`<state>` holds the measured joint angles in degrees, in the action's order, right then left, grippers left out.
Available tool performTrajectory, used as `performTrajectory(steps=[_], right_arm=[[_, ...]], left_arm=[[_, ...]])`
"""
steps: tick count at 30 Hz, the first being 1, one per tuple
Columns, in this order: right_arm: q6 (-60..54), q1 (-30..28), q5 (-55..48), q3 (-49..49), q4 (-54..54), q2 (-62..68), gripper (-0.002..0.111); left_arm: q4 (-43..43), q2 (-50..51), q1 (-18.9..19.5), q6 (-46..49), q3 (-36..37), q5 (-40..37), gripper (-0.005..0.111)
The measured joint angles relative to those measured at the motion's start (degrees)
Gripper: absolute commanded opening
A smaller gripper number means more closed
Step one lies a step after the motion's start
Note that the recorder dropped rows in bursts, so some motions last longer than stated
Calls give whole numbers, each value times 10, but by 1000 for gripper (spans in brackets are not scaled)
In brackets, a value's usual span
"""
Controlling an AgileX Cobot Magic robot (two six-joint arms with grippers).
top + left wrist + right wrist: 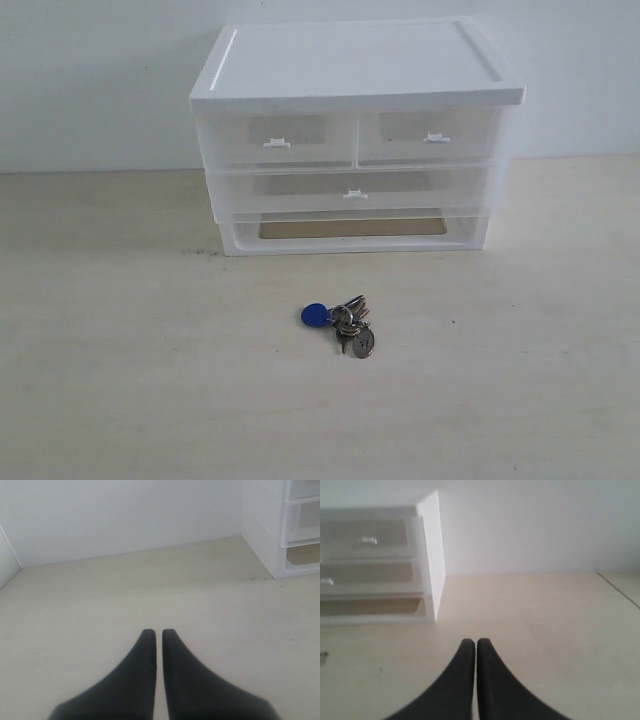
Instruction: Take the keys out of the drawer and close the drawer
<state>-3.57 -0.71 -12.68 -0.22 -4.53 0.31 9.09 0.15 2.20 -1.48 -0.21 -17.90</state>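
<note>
The keys [345, 322], silver-grey with a blue oval fob and a round tag, lie on the table in front of the white cabinet. The wide translucent drawer [355, 188] with its small white centre handle sits flush in the cabinet, pushed in. Neither arm shows in the exterior view. My left gripper [159, 632] hovers over bare table, shut and empty, with the cabinet's corner [280, 535] beyond it. Shut and empty too, my right gripper [476, 642] is off the cabinet's other side; the drawer [370, 573] shows there from the front.
The white cabinet [355, 70] stands at the back middle of the pale wooden table [130, 380], against a white wall. It has two half-width drawers [280, 135] on top and an open bottom slot [350, 228].
</note>
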Motion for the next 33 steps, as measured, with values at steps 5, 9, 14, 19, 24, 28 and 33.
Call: performTrajectory(steps=[5, 9, 14, 19, 24, 28, 33], right_arm=[[0, -1, -54, 3, 26, 0, 0], [3, -1, -58, 3, 28, 0, 0], [6, -1, -59, 3, 31, 0, 0], [7, -1, -60, 3, 32, 0, 0], [7, -1, -61, 3, 32, 0, 0], [7, -1, -61, 3, 32, 0, 0], [7, -1, -61, 3, 32, 0, 0]], left_arm=[[0, 0, 0, 0, 0, -1, 4], [0, 0, 0, 0, 0, -1, 4], [0, 0, 0, 0, 0, -1, 4], [0, 0, 0, 0, 0, -1, 4], [0, 0, 0, 0, 0, -1, 4], [0, 0, 0, 0, 0, -1, 4], [0, 0, 0, 0, 0, -1, 4]])
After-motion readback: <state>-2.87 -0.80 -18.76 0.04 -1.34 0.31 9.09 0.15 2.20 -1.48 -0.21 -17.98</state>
